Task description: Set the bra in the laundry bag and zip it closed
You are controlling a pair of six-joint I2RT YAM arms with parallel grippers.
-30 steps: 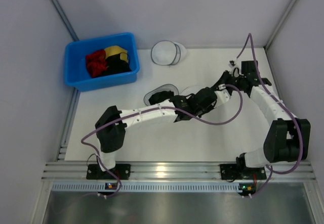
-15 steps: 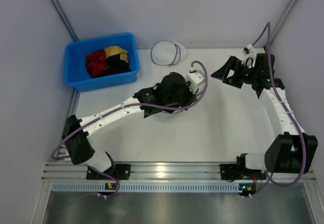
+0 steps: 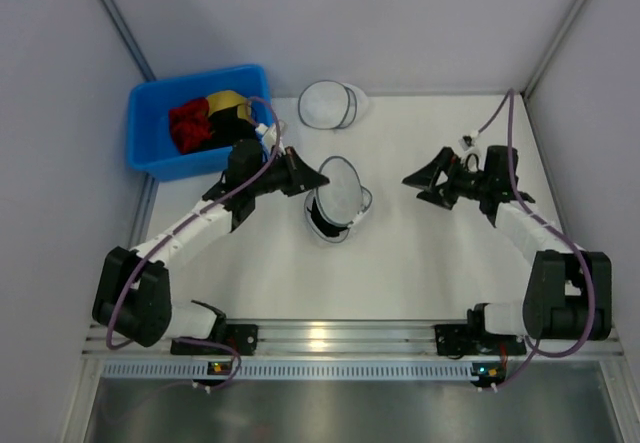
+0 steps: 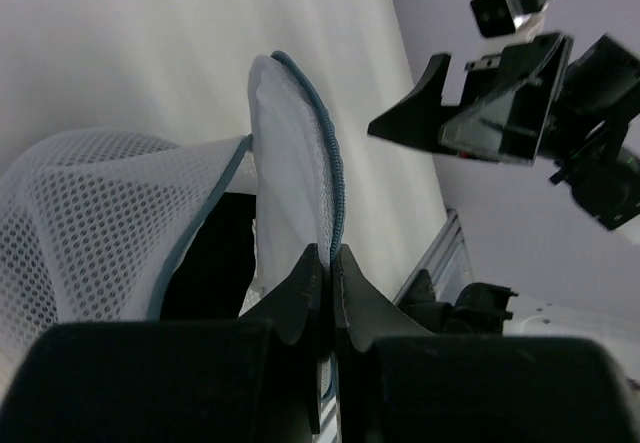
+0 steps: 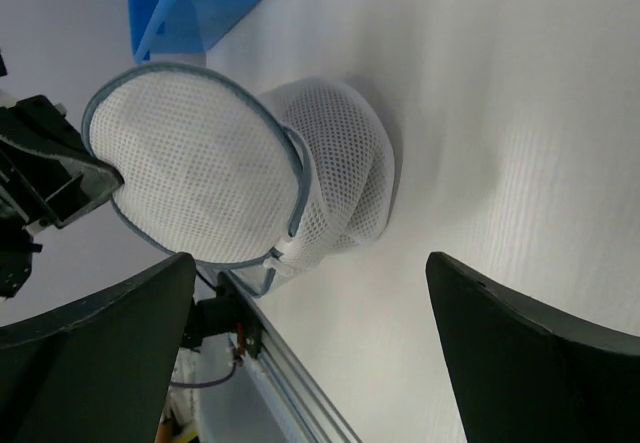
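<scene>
The laundry bag (image 3: 340,195) lies mid-table, its lower half (image 5: 345,168) flat and its lid half (image 5: 190,178) raised on edge. My left gripper (image 3: 314,178) is shut on the lid's blue-grey rim (image 4: 333,188) and holds it up from the left. A black shape between the two halves looks like the bra (image 4: 210,263); it also shows as a dark patch, the bra (image 3: 321,226), at the bag's near edge. My right gripper (image 3: 412,187) hangs open to the right of the bag, apart from it, and nothing sits between its fingers (image 5: 100,353).
A blue bin (image 3: 150,158) at the back left holds a red garment (image 3: 188,126) and a yellow-and-black one (image 3: 230,111). A second, whiter round mesh case (image 3: 328,104) lies at the back. Grey walls close in both sides, and a metal rail (image 3: 330,338) runs along the near edge.
The right gripper opened and stayed about where it was. The left arm swung from over the bag to its left side, closed on the rim and tipped the lid half upright.
</scene>
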